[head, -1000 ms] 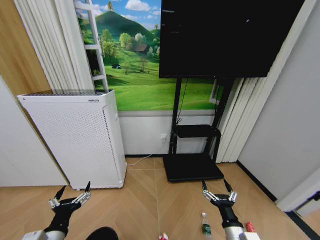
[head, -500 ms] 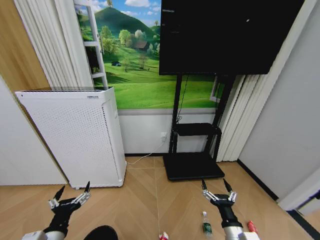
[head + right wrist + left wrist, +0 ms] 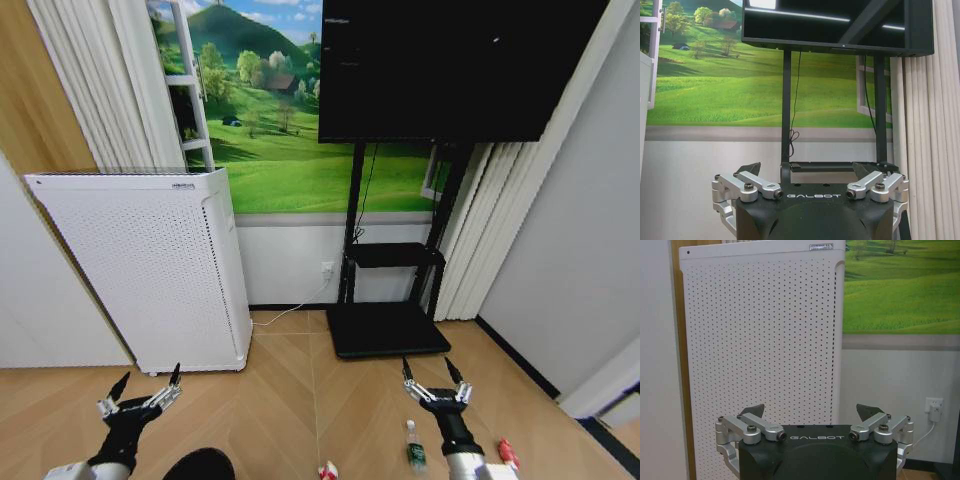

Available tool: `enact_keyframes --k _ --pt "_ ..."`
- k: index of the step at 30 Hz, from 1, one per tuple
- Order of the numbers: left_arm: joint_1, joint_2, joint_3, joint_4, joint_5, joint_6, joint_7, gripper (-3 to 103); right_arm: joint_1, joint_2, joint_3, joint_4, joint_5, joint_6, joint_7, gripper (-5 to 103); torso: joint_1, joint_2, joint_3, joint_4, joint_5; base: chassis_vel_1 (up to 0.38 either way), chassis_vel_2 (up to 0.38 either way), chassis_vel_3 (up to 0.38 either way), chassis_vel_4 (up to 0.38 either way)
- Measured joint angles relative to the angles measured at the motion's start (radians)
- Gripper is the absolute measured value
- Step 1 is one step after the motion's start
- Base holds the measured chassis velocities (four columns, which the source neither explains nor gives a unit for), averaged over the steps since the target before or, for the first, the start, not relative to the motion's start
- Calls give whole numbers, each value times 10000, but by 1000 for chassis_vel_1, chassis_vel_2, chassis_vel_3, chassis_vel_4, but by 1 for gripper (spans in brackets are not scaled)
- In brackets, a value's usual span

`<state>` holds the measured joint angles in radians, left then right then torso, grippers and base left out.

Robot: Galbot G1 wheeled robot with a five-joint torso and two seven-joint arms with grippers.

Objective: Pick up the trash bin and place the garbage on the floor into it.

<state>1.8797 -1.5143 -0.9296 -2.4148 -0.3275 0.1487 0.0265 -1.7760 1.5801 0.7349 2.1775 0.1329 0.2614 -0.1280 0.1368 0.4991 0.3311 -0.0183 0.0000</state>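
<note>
The left gripper (image 3: 146, 384) is held level, well above the wooden floor (image 3: 290, 390), its two fingers spread wide and holding nothing. In the left wrist view it points at the white perforated air purifier (image 3: 760, 355), which stands against the wall. The right gripper (image 3: 435, 378) is at the same height on the other side, also wide open and empty, and it faces the black TV stand (image 3: 786, 120) with the large screen (image 3: 460, 70) above.

Just beside the right gripper, on the floor, lies the clear bottle with green label (image 3: 414, 450). A red wrapper-like piece (image 3: 509, 453) is a little further to the right, and a red-and-white scrap (image 3: 327, 470) lies at the bottom edge between the two arms. A dark round shape (image 3: 200, 466) sits at the bottom edge near the left arm; it is probably the trash bin, but so little of it shows that I cannot be sure.

The main risk, in my judgement, is the view itself: the bin and the garbage lie at the very edge of what the head sees, so a reach from here is almost blind. A gripper coming down on the bin rim without a clear view can tip it or push it away. The bottle is round and can roll if a finger touches its side. The thin scraps lie flat, so the fingers may scrape the floor and slide them away.
</note>
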Motion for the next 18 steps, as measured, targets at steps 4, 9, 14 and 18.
enact_keyframes --k 4,9,14,18 --pt "3 10 -8 -27 -26 12 0 100 0 2 2 -13 5 26 0 100 -104 -273 -169 0 0 0 0 0 0" --pt "14 9 -42 -30 -56 18 -6 100 3 -11 15 -19 1 25 28 100 -191 -494 -300 0 0 0 0 0 0" --pt "13 -23 22 -30 -6 18 -6 100 -2 -31 19 -9 21 25 31 100 -250 -668 -414 0 0 0 0 0 0" --pt "1 -31 48 -21 18 18 -1 100 -2 -48 19 5 27 26 23 100 -293 -790 -495 0 0 0 0 0 0"
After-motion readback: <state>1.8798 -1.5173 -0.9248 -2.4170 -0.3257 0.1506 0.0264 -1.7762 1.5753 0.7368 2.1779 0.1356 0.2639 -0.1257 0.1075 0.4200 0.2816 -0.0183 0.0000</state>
